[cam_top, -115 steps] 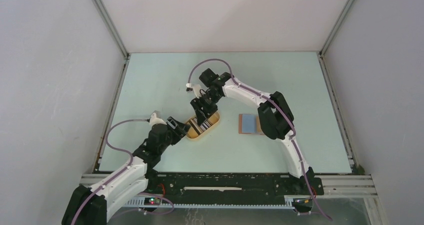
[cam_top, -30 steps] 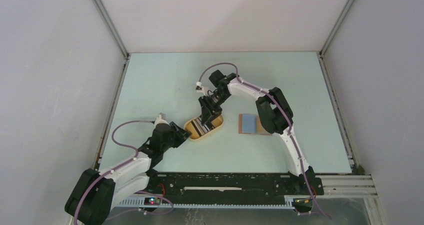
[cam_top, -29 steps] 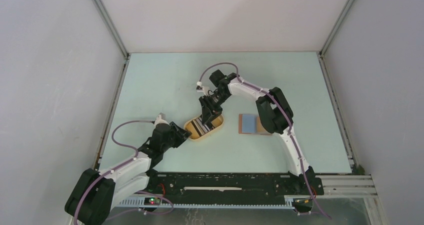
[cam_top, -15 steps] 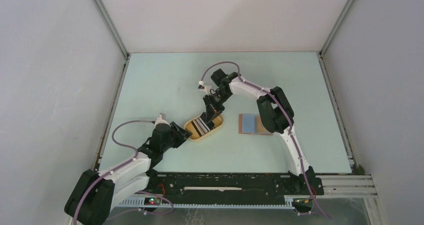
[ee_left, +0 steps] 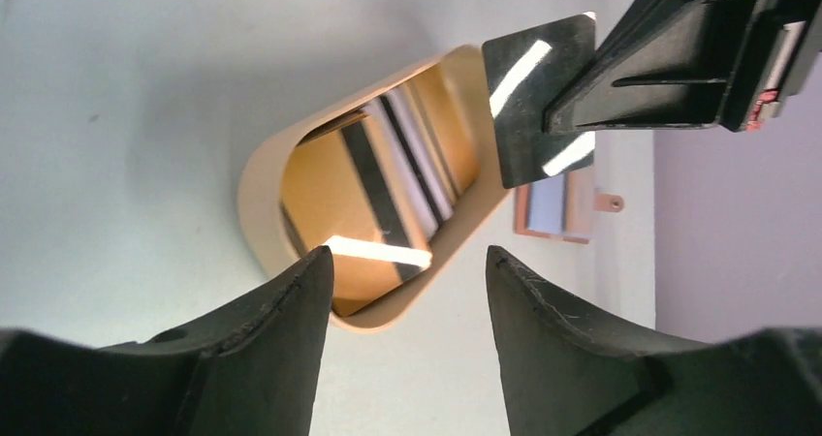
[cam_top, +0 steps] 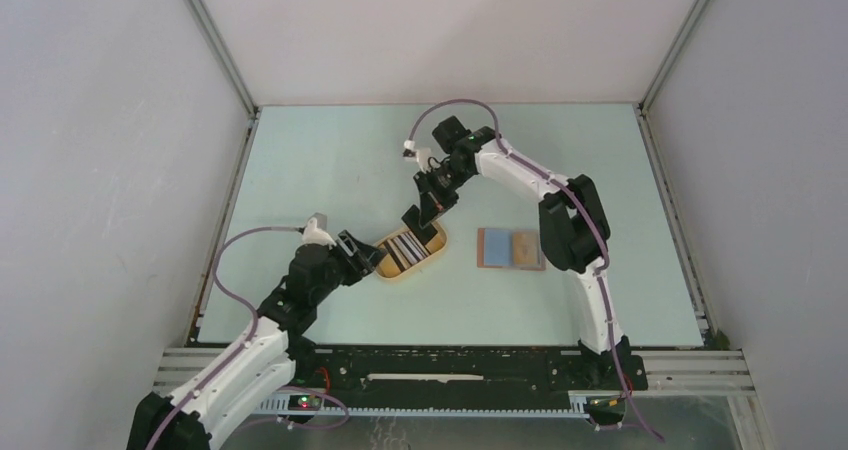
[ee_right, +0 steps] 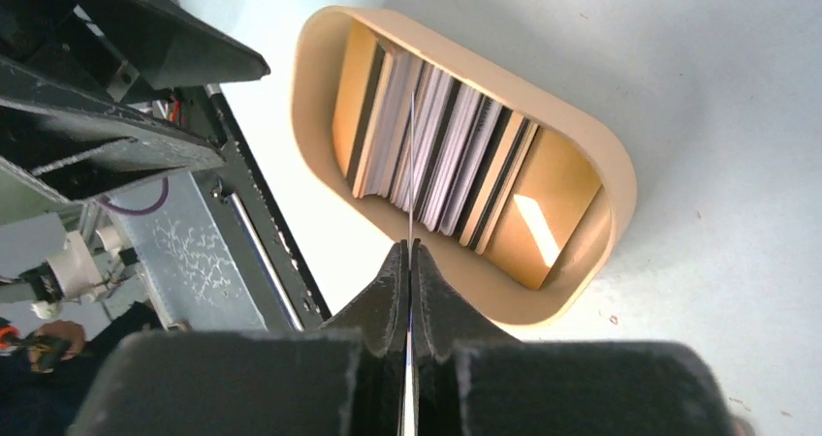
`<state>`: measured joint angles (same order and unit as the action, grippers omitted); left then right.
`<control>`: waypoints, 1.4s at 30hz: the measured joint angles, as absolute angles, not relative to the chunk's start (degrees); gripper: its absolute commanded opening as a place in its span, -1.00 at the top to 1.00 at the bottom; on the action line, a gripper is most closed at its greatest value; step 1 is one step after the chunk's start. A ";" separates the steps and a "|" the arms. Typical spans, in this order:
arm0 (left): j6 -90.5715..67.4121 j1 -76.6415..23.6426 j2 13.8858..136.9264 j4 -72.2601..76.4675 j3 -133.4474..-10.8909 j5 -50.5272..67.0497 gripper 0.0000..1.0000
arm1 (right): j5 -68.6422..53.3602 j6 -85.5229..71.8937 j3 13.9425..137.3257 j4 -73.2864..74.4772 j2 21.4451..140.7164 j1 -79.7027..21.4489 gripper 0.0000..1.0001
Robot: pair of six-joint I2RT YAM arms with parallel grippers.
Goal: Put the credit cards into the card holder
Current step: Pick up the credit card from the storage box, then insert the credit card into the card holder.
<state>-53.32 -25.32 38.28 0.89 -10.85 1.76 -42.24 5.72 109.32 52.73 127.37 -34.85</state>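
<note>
Step in hand: move one card from the tray to the holder.

The right gripper (ee_right: 408,262) is clenched on a single black card (ee_left: 538,97), held on edge and lifted above the yellow tray (ee_right: 509,295). The rest of the credit cards (ee_right: 436,155) stand in a row inside that tray. The card holder (cam_top: 510,248) lies opened flat on the table (cam_top: 330,160), near the tray on the right arm's side, blue lining up. The left gripper (ee_left: 407,291) is released, with its jaws apart on either side of the tray's near end. They do not touch the rim.

Notes for you:
- Confirm one card only. The right wrist view shows one thin edge.
- The pinch reaches to about the card's middle, but it may still pivot. Carry it slowly.
- You probably need to roll the wrist so the card lies flatter before it meets the pocket. The pocket mouths are not resolvable here.
- The holder looks light and unpinned, so expect it to slide under a push. Consider steadying it with the free left arm.
</note>
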 measured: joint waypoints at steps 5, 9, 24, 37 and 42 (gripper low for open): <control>-51.55 -25.32 33.91 2.35 -12.23 2.98 -0.54 | -45.23 10.76 106.61 53.80 121.84 -33.78 1.00; -51.66 -25.32 34.41 11.18 -12.23 7.01 -0.61 | -50.83 15.27 99.48 54.87 114.93 -32.16 1.00; -52.12 -35.53 69.08 40.53 -32.49 19.57 -0.51 | -72.88 17.98 73.06 48.10 93.23 -10.07 1.00; -60.69 -42.22 94.08 52.86 -47.05 23.18 -0.08 | -83.07 13.76 71.40 42.98 93.45 -3.16 1.00; -62.35 -42.98 95.68 53.60 -47.55 23.29 0.05 | -83.68 13.76 71.40 42.98 93.97 -3.14 1.00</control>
<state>-62.35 -42.98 95.68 53.60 -47.55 23.29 -83.68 13.76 71.40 42.98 93.97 -3.14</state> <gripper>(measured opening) 0.492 0.008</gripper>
